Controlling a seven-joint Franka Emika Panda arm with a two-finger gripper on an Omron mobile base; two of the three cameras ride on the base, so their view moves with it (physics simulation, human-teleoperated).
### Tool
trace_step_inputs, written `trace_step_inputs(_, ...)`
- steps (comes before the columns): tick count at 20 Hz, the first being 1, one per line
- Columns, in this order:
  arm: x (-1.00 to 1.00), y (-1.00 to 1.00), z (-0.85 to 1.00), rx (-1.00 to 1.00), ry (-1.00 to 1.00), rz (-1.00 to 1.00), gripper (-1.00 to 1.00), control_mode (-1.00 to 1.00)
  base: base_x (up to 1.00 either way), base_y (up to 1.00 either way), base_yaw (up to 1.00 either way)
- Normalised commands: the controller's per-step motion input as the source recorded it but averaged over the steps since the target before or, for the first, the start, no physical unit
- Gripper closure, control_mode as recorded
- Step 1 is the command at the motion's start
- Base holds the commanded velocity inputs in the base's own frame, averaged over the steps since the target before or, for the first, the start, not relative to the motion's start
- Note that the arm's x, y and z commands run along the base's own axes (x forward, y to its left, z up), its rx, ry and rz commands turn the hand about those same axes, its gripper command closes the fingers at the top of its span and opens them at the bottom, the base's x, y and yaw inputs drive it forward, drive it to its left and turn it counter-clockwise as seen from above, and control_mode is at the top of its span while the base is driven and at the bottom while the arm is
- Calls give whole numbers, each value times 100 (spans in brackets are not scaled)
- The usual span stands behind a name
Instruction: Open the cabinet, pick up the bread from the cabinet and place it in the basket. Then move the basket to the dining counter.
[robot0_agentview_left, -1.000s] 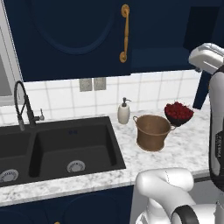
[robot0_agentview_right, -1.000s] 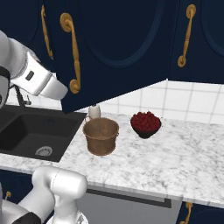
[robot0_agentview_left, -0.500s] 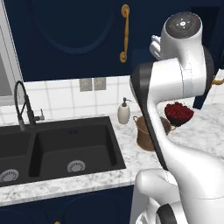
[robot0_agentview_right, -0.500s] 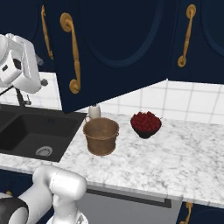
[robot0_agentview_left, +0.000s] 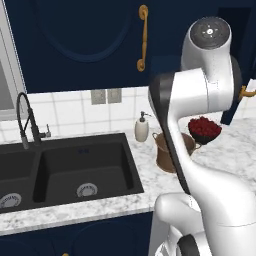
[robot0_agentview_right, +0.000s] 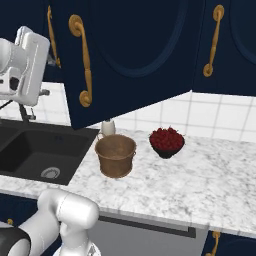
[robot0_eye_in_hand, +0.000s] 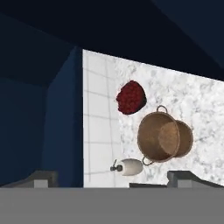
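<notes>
Brown woven basket (robot0_agentview_right: 115, 155) stands upright on the marbled counter (robot0_agentview_right: 200, 180), right of the black sink (robot0_agentview_left: 65, 167), with a white soap dispenser (robot0_agentview_left: 142, 128) just behind it and a dark bowl of red fruit (robot0_agentview_right: 167, 142) near its right. Above, a navy cabinet door (robot0_agentview_right: 130, 55) hangs ajar. The gripper (robot0_eye_in_hand: 112, 177), raised by the cabinet, has its jaws spread wide and holds nothing.

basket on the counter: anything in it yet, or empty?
Empty. The hand view looks down into the basket and shows only bare brown floor and walls. The right base view shows the basket upright beside the bowl of red fruit.
</notes>
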Motion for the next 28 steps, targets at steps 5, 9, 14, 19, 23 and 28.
trace_step_inputs(5, 55, 0, -21, 17, -38, -59, -100, -100, 0, 0, 0)
trace_step_inputs(9, -2, -5, 0, 17, -22, -57, -100, -100, 0, 0, 0)
trace_step_inputs(14, 3, -36, -7, 16, -16, -49, -100, -100, 0, 0, 0)
trace_step_inputs(19, 68, 0, -56, 6, -31, -53, -100, -100, 0, 0, 0)
trace_step_inputs(23, -12, -11, -14, 10, -34, -47, -100, -100, 0, 0, 0)
trace_step_inputs(28, -43, -44, 0, 12, -27, -42, -100, -100, 0, 0, 0)
